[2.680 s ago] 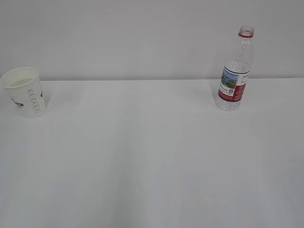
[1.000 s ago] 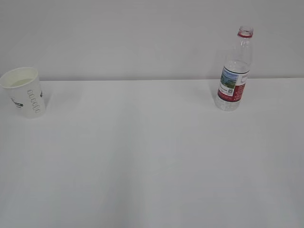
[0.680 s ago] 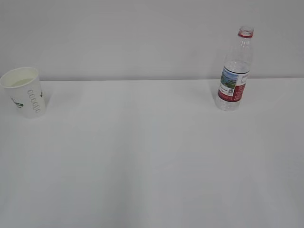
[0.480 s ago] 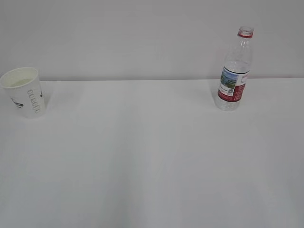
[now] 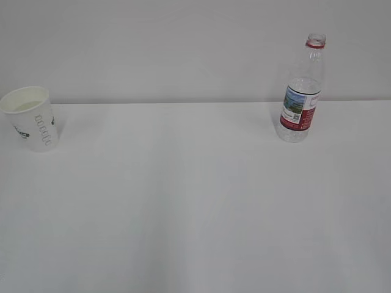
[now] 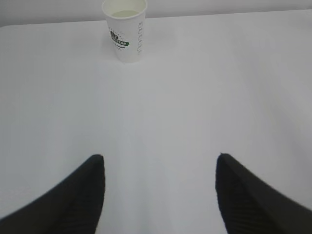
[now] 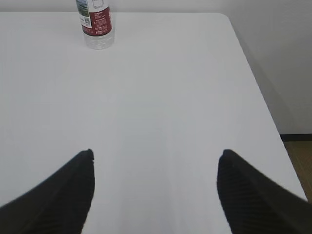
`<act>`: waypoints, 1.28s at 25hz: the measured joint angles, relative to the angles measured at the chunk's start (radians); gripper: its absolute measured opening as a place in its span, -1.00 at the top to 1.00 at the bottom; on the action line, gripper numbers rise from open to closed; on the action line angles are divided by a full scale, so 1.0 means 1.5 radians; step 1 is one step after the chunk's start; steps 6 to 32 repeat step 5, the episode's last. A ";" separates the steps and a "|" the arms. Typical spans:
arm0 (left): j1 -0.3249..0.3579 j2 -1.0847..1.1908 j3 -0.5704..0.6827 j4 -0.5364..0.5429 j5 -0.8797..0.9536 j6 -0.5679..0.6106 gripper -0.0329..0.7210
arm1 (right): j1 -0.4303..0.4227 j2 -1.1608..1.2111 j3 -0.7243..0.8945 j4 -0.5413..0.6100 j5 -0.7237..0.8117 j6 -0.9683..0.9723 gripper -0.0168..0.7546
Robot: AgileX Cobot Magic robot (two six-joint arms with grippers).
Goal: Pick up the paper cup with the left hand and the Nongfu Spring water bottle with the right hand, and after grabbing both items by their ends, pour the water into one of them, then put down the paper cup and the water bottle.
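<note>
1. Standing upright near the far edge of the white table [image 5: 195, 201], the paper cup [image 5: 32, 118] sits at about ten o'clock in the exterior view; the Nongfu Spring water bottle [image 5: 300, 91], capless and also upright, sits at about one o'clock; the two are well apart.
2. The left tool [image 6: 160, 195] is released, jaws spread wide with nothing between them; in its wrist view the cup lies ahead at about eleven o'clock, well apart from the fingertips [image 6: 96, 168].
3. The right tool [image 7: 155, 192] is likewise released and empty; the bottle [image 7: 96, 27] lies ahead at about eleven o'clock, well apart.
4. Each arm is nearer its own object; both long axes run vertical, so a level, slightly leftward reach looks to be what each grasp calls for.
5. Liquid level in either vessel is hard to tell; neither tool shows in the exterior view.
</note>
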 joint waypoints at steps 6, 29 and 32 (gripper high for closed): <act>0.000 0.000 0.000 0.000 0.000 0.000 -0.46 | 0.000 0.000 0.000 0.000 0.000 0.000 -0.57; 0.000 0.000 0.000 0.000 0.000 0.000 -0.46 | 0.000 0.000 0.000 0.000 0.000 0.000 -0.57; 0.000 0.000 0.000 0.000 0.000 0.000 -0.46 | 0.000 0.000 0.000 0.000 0.000 0.000 -0.57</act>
